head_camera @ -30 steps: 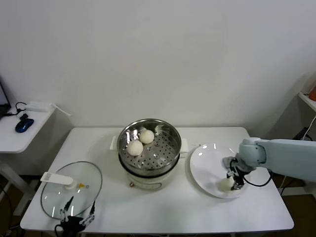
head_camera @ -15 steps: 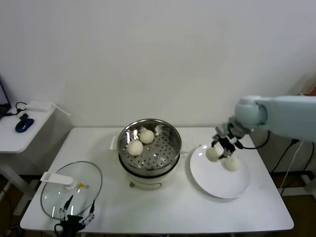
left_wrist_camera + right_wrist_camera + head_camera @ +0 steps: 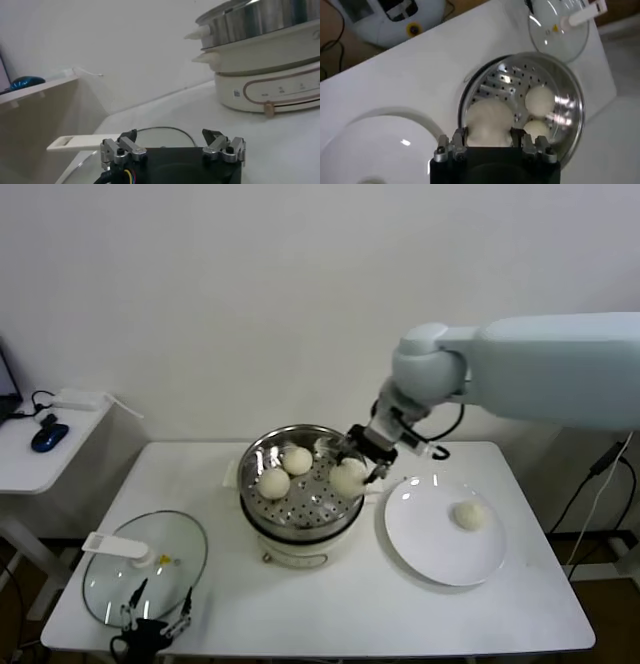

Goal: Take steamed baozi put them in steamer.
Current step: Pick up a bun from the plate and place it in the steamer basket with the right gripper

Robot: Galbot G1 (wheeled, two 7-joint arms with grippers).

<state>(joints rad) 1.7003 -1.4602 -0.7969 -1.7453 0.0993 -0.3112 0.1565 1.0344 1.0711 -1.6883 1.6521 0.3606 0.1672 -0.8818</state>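
Two baozi (image 3: 285, 470) lie in the steamer (image 3: 303, 484), a third baozi (image 3: 348, 477) hangs over its right rim, a plate (image 3: 443, 531) with one baozi (image 3: 468, 515) lies right of it, and a glass lid (image 3: 145, 565) lies front-left.

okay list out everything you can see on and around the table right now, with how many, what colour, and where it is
Round cream-white dough baozi: four; two in the steamer, one on the plate, one in the right gripper.
Shiny steel steamer basket on a cream pot base: one, table centre.
Flat white plate: one, beside the steamer, on the robot's right.
Round glass lid with white handle: one, table's near left.
White table: one.
Blue mouse: one, on the white side shelf.
Right gripper: shut on a baozi above the steamer's rim.
Left gripper: open, over the lid.
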